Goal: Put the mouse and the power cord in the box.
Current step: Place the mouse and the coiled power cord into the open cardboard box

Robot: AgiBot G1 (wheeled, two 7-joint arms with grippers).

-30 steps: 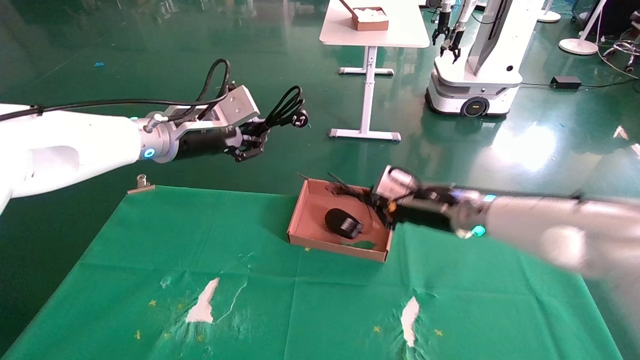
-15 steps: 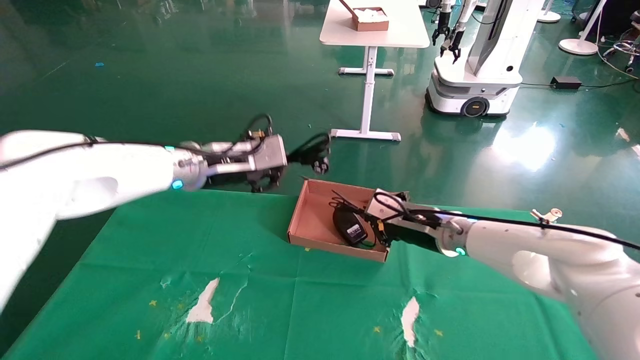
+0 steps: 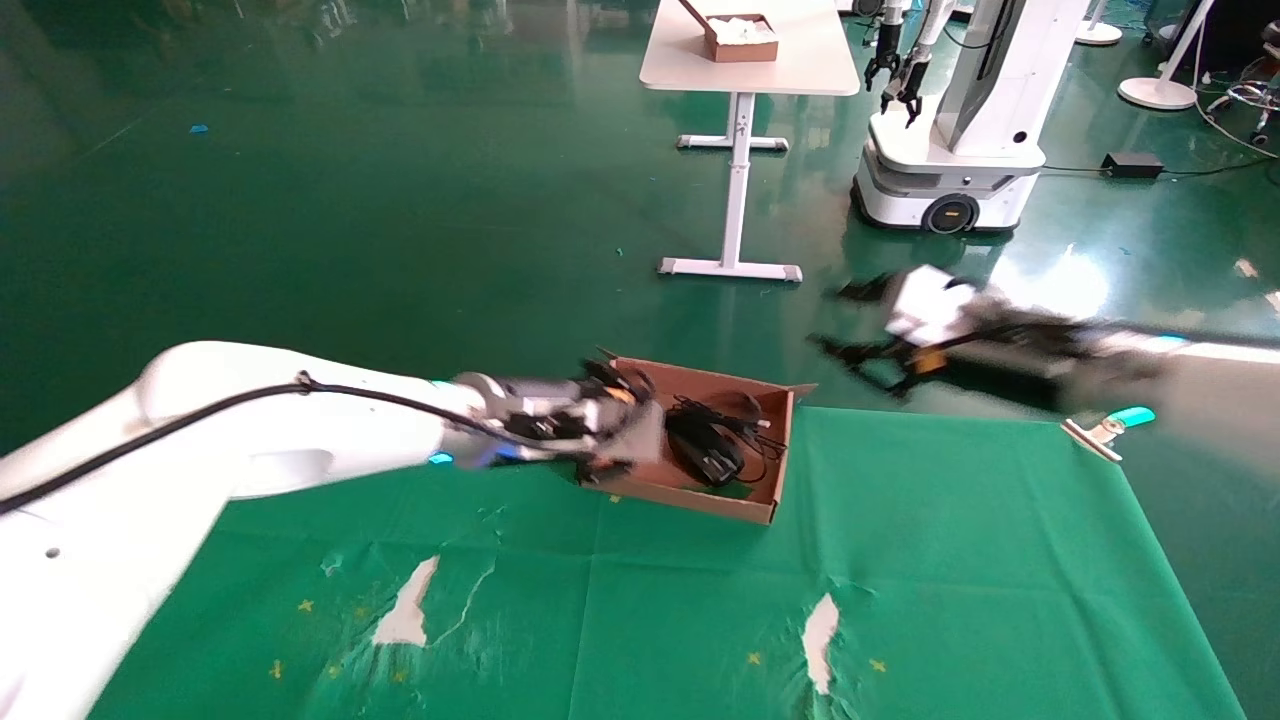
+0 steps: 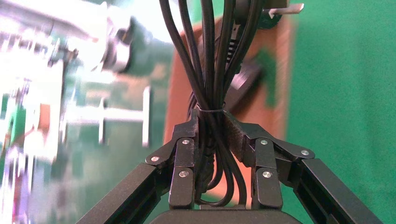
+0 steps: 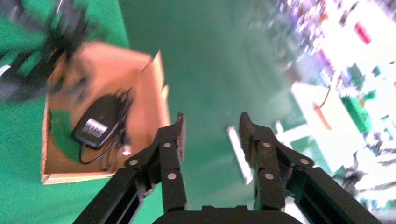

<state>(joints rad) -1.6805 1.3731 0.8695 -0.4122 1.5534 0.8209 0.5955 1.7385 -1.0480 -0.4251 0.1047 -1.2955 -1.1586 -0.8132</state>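
The brown box (image 3: 775, 470) sits at the far middle of the green table. The black mouse (image 3: 705, 447) lies inside it with its thin wire, also seen from the right wrist as the mouse (image 5: 95, 123) in the box (image 5: 154, 88). My left gripper (image 3: 622, 422) is over the box's left wall, shut on the power cord (image 4: 210, 70). The looped bundle hangs from the gripper (image 4: 211, 119) over the box (image 4: 180, 98), plug prongs at the far end. My right gripper (image 3: 840, 320) is open and empty, raised beyond the box's right corner, and shows as gripper (image 5: 210, 123).
A metal clip (image 3: 1095, 435) holds the cloth at the table's right edge. White torn patches (image 3: 405, 610) mark the cloth near me. On the floor behind stand a white table (image 3: 745, 70) with a small brown box (image 3: 740, 40) and another robot (image 3: 950, 150).
My left arm swung down and right, bringing the power cord from mid-air to the box's left wall. My right gripper left the mouse in the box and pulled away up and to the right.
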